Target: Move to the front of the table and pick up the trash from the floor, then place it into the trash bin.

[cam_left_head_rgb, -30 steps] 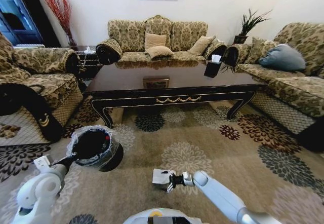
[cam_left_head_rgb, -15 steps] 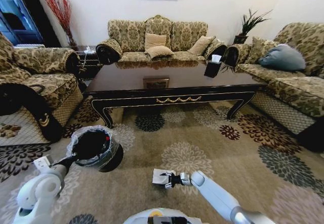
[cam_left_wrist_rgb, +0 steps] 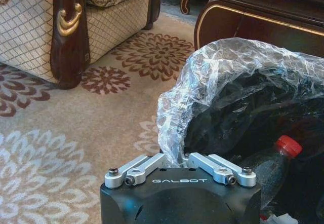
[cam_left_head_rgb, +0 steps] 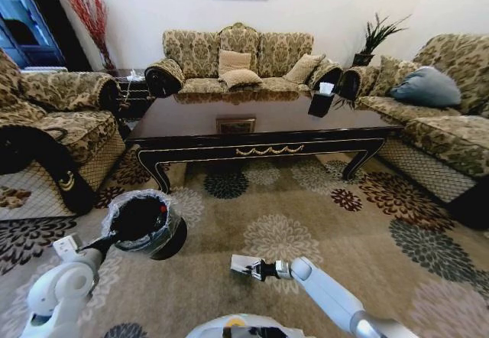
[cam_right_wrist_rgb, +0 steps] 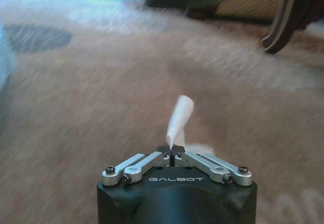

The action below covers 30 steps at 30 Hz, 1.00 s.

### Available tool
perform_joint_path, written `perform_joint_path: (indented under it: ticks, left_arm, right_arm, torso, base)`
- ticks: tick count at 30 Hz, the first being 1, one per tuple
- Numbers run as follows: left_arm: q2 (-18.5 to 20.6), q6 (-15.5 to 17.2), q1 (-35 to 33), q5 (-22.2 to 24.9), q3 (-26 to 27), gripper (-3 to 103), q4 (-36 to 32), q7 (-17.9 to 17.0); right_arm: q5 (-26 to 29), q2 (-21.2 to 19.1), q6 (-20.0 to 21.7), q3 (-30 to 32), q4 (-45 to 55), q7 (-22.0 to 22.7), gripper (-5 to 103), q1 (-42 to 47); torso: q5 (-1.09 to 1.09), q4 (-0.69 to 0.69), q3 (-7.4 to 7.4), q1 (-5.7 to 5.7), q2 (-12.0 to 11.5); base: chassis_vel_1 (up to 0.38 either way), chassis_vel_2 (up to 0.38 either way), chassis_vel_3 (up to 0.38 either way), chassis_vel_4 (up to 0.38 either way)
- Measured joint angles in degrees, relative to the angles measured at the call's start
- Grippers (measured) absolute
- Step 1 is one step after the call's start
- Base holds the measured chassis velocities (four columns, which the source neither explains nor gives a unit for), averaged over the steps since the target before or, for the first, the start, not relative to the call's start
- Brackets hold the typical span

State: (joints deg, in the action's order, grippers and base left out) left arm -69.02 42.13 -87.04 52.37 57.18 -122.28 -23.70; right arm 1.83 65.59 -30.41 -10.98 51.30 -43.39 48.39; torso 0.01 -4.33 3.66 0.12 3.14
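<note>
Paper in the right hand: its fingers are pinched together on a white crumpled paper napkin, held just above the floral beige carpet, near the robot's front. Over on the left, the left hand is clamped on the crinkled translucent liner of the small round black trash bin, tipping it. Inside lies a clear red-capped plastic bottle. Beyond both stands the large dark glossy wooden table.
</note>
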Motion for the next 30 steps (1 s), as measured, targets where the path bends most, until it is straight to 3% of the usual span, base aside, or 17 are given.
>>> perform_joint_path:
  ticks: [4,6,7,8,11,16,20,30]
  left_arm:
    - [-0.1,0.0,-0.2,-0.2,-0.3,2,0.1,0.0]
    - [-0.4,0.0,-0.3,-0.4,-0.8,2,0.3,0.0]
    - [-0.4,0.0,-0.3,-0.4,-0.8,2,0.3,0.0]
    - [-0.7,0.0,-0.4,-0.6,-1.2,2,0.3,0.1]
    - [-1.2,0.0,-0.7,-1.1,-2.3,2,0.2,0.1]
    - [-2.0,0.0,-1.1,-1.4,-3.3,2,-0.1,0.1]
    - [-2.6,0.0,-1.4,-1.6,-4.0,2,-0.2,0.1]
    - [-5.2,0.0,0.0,-3.2,-8.4,2,2.3,-0.2]
  right_arm:
    - [6.8,0.0,-0.1,-0.5,2.7,2.5,0,-1.0]
    - [13.8,0.9,-0.1,-1.4,5.6,7.3,0,-2.2]
    - [13.8,0.9,-0.1,-1.4,5.6,7.3,0,-2.2]
    - [18.8,1.8,0.5,-2.0,8.1,11.0,0,-3.3]
    - [26.1,3.5,2.0,-3.9,14.2,17.5,0,-7.1]
    - [31.0,4.7,4.9,-6.8,21.2,23.7,0,-10.7]
    - [32.1,5.8,5.8,-7.4,23.8,25.5,0,-12.4]
    - [34.3,6.3,5.5,-11.1,27.3,25.7,0,-16.1]
  torso:
    - [-0.01,-0.01,0.0,0.0,0.0]
    - [-0.01,0.0,0.0,0.0,0.0]
    - [-0.01,0.0,0.0,0.0,0.0]
    - [0.0,0.01,0.01,0.0,0.0]
    - [-0.02,0.04,0.0,0.0,0.0]
    - [-0.02,0.01,-0.01,0.0,0.0]
    - [-0.01,0.0,0.0,0.01,0.0]
    - [-0.01,0.0,0.0,0.0,0.0]
  base:
    - [0.0,0.0,0.0,0.0]
    - [0.0,0.0,0.0,0.0]
    - [0.0,0.0,0.0,0.0]
    - [0.0,0.0,0.0,0.0]
    - [0.0,0.0,0.0,0.0]
    - [0.0,0.0,0.0,0.0]
    - [0.0,0.0,0.0,0.0]
    - [0.0,0.0,0.0,0.0]
